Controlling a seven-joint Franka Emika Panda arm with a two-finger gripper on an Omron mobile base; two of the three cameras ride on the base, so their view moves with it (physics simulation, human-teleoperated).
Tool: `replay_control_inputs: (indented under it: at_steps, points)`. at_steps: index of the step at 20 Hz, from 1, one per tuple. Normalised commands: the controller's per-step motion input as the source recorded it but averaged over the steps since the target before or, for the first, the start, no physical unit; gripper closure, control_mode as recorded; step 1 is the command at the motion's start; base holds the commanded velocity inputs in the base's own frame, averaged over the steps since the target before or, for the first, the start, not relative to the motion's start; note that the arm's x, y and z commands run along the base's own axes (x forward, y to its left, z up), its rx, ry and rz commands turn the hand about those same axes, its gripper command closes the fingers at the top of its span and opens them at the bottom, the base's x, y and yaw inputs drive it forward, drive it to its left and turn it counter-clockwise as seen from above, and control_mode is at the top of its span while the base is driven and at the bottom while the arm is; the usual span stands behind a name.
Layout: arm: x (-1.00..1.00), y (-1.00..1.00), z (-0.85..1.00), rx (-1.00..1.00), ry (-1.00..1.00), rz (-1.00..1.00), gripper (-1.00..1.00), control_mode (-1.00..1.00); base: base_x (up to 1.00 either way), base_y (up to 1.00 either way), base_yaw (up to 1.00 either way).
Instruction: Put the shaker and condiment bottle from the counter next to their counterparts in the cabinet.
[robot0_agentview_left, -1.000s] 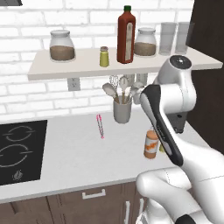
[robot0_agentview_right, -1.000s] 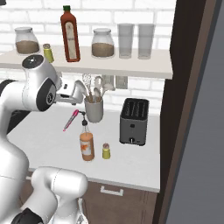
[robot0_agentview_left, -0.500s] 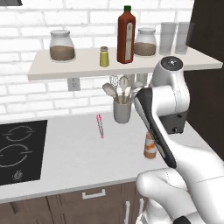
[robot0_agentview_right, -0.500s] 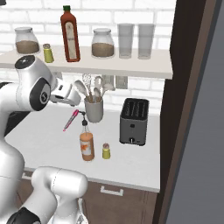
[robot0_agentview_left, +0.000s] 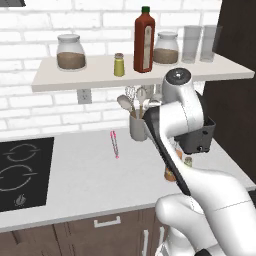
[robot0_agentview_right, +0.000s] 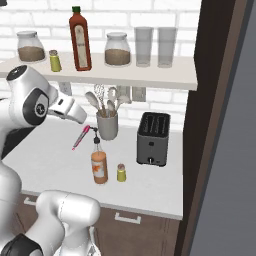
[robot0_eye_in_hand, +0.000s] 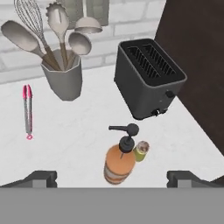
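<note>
On the shelf (robot0_agentview_left: 60, 80) at twelve o'clock a small shaker (robot0_agentview_left: 119, 65) is seen just beside a tall red bottle (robot0_agentview_left: 143, 41), between two jars.

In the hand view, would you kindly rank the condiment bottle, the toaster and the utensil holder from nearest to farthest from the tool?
From the open tool:
1. Condiment bottle, just ahead, between the fingertips.
2. Toaster, beyond it, toward the right.
3. Utensil holder, far side on the left; only slightly farther than the toaster.

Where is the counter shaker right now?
The shaker stands on the counter just right of the condiment bottle, in front of the toaster.
</note>
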Motion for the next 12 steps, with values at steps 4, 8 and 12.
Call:
replay_control_inputs:
  at_steps: [4,8,12]
  points:
    - [-0.06,0.01,-0.28,-0.08,0.00,-0.14,-1.00,-1.00,0.00,0.00,0.00]
    - [-0.08,0.00,-0.36,-0.09,0.00,-0.13,-1.00,-1.00,0.00,0.00,0.00]
    - [-0.08,0.00,-0.30,-0.05,0.00,-0.12,-1.00,-1.00,0.00,0.00,0.00]
